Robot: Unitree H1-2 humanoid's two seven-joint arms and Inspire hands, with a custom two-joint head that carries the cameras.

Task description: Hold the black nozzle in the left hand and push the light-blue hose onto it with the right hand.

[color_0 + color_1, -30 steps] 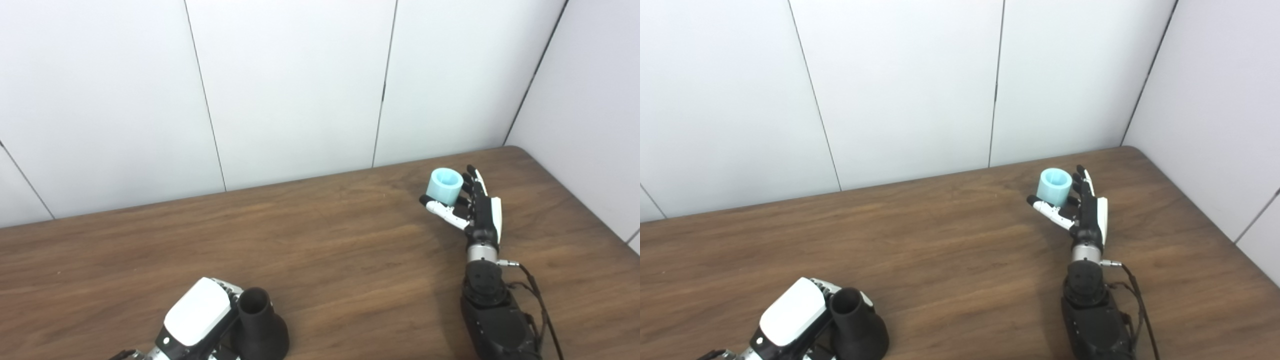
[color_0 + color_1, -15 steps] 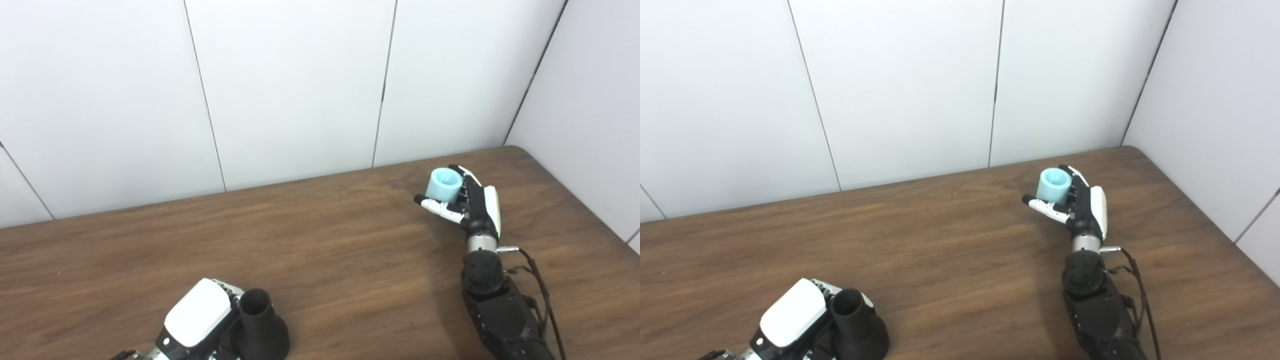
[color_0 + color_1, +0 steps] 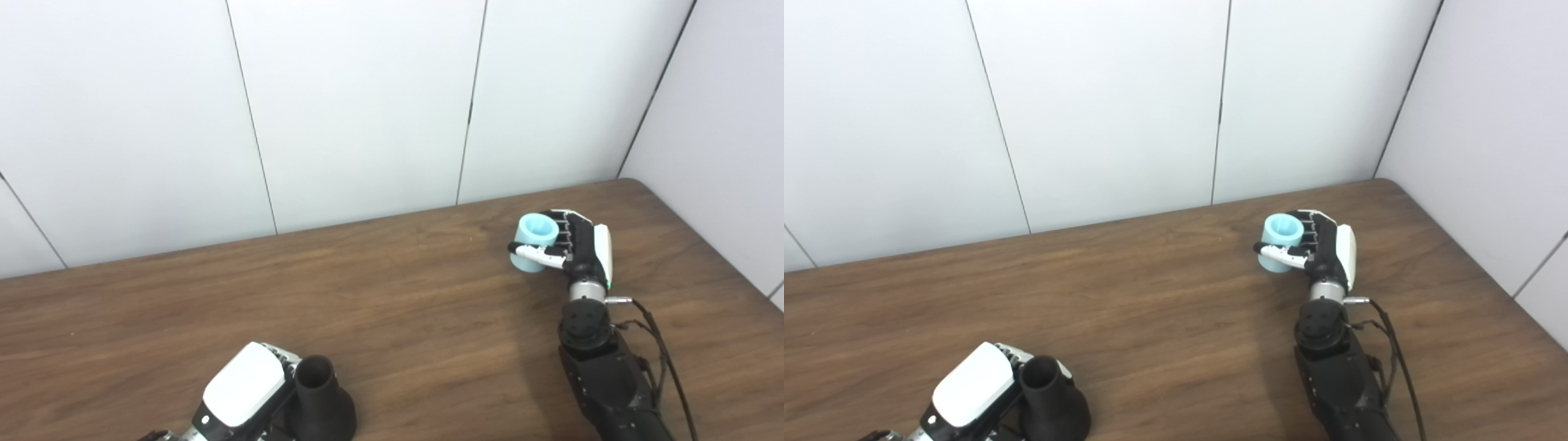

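Nozzle [image 3: 318, 401] upright on the table [image 3: 392, 306] at the near left edge, narrow mouth up, flared base down. Left hand [image 3: 248, 392] wrapped around its left side, holding it. Hose [image 3: 534, 242] far right near the back corner, a short light-blue tube, open end up and tilted a bit. Right hand [image 3: 572, 248] closed on it, thumb across the front, fingers curled behind. Nozzle and hose well apart.

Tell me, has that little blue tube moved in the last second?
Yes. The light-blue hose tipped left, away from the table's right edge, as the right robot hand closed on it.
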